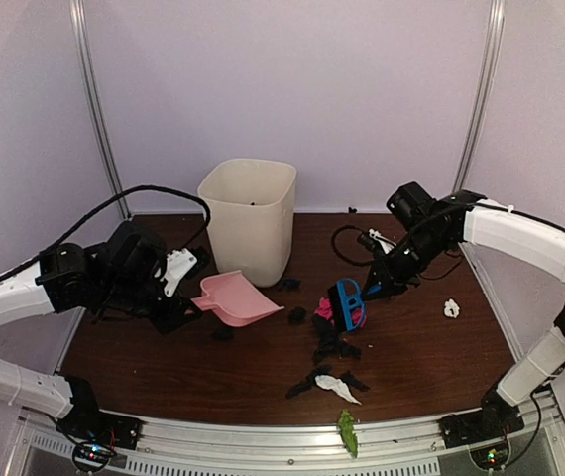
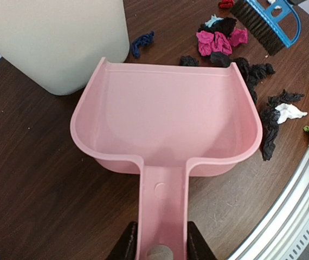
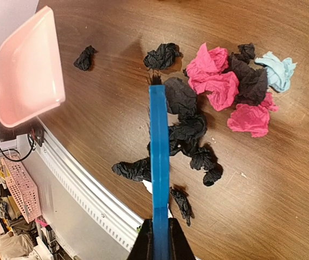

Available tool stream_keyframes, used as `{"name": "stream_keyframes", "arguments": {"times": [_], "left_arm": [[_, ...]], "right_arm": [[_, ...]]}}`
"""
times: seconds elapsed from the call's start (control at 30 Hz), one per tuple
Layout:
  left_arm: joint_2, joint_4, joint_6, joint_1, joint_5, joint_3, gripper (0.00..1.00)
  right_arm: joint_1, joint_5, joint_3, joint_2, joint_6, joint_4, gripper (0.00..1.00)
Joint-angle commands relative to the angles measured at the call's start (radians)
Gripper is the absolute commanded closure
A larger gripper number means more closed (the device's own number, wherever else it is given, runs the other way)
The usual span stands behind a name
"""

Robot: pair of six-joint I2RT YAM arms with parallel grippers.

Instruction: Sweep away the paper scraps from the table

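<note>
Left gripper [image 2: 160, 248] grasps the dustpan [image 2: 165, 124] handle; right gripper [image 3: 159, 242] clenches the brush [image 3: 159, 146]; paper scraps [image 1: 334, 337] lie at the dustpan's three o'clock on the table [image 1: 431, 357].

table [image 1: 421, 347]: dark wood grain, slight sheen | dustpan [image 2: 165, 119]: smooth pink plastic | brush [image 3: 159, 162]: blue plastic | paper scraps [image 3: 219, 86]: crumpled, matt

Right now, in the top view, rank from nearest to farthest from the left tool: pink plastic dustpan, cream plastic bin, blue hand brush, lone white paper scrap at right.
1. pink plastic dustpan: held by the left tool.
2. cream plastic bin: just behind the dustpan.
3. blue hand brush: centre of view.
4. lone white paper scrap: far right.
</note>
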Motion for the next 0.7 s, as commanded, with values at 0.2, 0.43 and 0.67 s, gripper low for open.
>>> {"name": "stream_keyframes", "arguments": {"times": [0.2, 0.43, 0.67], "left_arm": [[0.055, -0.009, 0.153, -0.037, -0.007, 0.074, 0.91], [0.174, -0.033, 0.319, -0.062, -0.072, 0.098, 0.95], [0.253, 0.033, 0.407, -0.062, -0.053, 0.065, 0.97]], "right_arm": [[-0.131, 0.059, -0.003, -0.110, -0.029, -0.057, 1.00], [-0.136, 0.036, 0.047, -0.057, -0.009, -0.021, 1.00], [-0.136, 0.119, 0.106, -0.003, 0.048, 0.017, 1.00]]}}
